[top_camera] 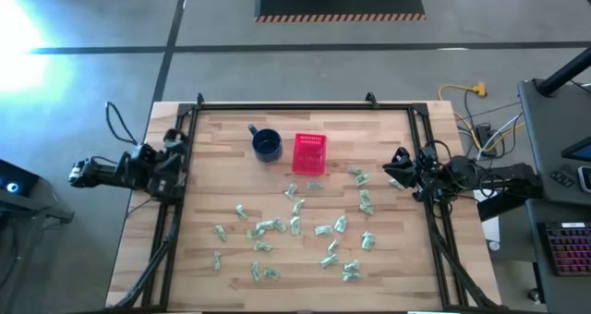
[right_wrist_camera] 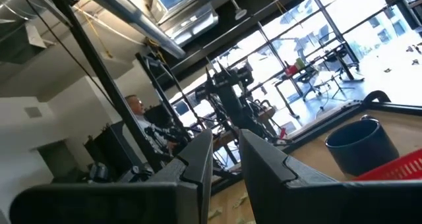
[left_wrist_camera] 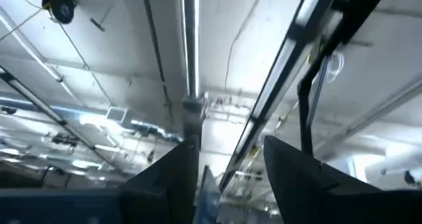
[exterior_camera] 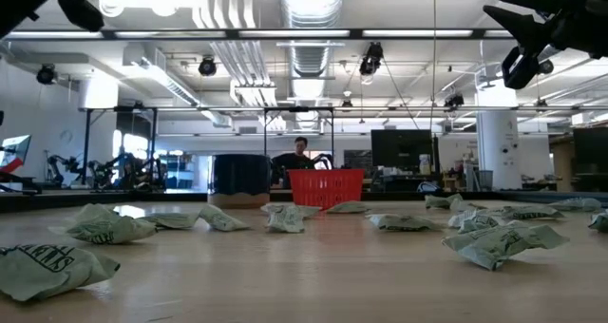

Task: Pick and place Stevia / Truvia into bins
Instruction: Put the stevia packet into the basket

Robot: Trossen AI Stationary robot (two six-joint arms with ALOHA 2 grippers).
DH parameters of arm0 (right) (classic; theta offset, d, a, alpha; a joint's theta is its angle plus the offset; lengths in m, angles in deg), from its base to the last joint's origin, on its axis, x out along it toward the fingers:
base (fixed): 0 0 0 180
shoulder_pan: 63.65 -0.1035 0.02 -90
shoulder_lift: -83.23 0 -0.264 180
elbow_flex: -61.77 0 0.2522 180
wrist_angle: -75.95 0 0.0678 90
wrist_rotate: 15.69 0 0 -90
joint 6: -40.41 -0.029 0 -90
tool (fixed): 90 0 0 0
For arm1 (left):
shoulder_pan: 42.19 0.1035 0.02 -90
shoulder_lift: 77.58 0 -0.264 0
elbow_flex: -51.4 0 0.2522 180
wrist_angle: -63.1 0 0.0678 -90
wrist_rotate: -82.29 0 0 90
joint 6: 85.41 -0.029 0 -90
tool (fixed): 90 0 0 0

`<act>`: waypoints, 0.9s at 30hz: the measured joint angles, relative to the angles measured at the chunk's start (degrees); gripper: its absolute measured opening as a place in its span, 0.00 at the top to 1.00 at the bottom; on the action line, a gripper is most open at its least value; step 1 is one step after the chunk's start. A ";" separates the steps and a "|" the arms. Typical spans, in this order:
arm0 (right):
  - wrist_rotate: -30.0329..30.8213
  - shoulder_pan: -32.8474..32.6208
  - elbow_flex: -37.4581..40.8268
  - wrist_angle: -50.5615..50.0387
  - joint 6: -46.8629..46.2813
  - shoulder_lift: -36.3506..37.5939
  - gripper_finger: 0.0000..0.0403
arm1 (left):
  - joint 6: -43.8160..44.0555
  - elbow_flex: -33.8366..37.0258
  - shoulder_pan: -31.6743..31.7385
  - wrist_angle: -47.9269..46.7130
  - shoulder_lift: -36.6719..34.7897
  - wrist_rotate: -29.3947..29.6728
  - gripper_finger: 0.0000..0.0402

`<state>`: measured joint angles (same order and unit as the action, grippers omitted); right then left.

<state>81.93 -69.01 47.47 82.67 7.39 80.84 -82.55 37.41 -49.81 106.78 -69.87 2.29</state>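
Note:
Several pale green-and-white Stevia sachets [top_camera: 295, 223] lie flat and scattered over the near half of the wooden table; in the low view they show as crumpled packets [exterior_camera: 285, 217]. The red mesh basket [top_camera: 309, 154] stands on the table beyond them, also seen in the low view [exterior_camera: 326, 186] and as a corner in the right wrist view [right_wrist_camera: 403, 163]. My left gripper [top_camera: 174, 155] is moving, raised at the table's left edge, open [left_wrist_camera: 231, 168], tipped up toward the ceiling. My right gripper [top_camera: 397, 169] hangs raised at the right edge, narrowly open [right_wrist_camera: 226, 150], facing the basket.
A dark blue mug [top_camera: 267, 145] stands just left of the basket, also in the right wrist view [right_wrist_camera: 361, 145]. A black frame [top_camera: 305, 105] runs around the table's edges. A person sits in the room behind the table [exterior_camera: 300, 154]. The mug is between the basket and the left arm, and sachets lie toward the right arm.

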 joint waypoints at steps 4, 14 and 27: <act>-0.02 0.02 0.00 -0.52 0.44 -0.02 0.83 | -0.16 0.00 0.00 2.00 -0.38 0.00 0.61; -0.20 0.02 0.00 -0.95 0.63 -0.04 0.83 | -0.26 0.00 0.00 1.56 0.72 1.19 0.61; 0.76 0.02 0.00 6.50 -0.84 -0.09 0.83 | 16.13 -0.25 0.00 -5.00 5.17 3.32 0.61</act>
<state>82.70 -68.99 47.47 89.17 6.55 80.75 -66.43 37.16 -49.81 101.78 -64.70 5.61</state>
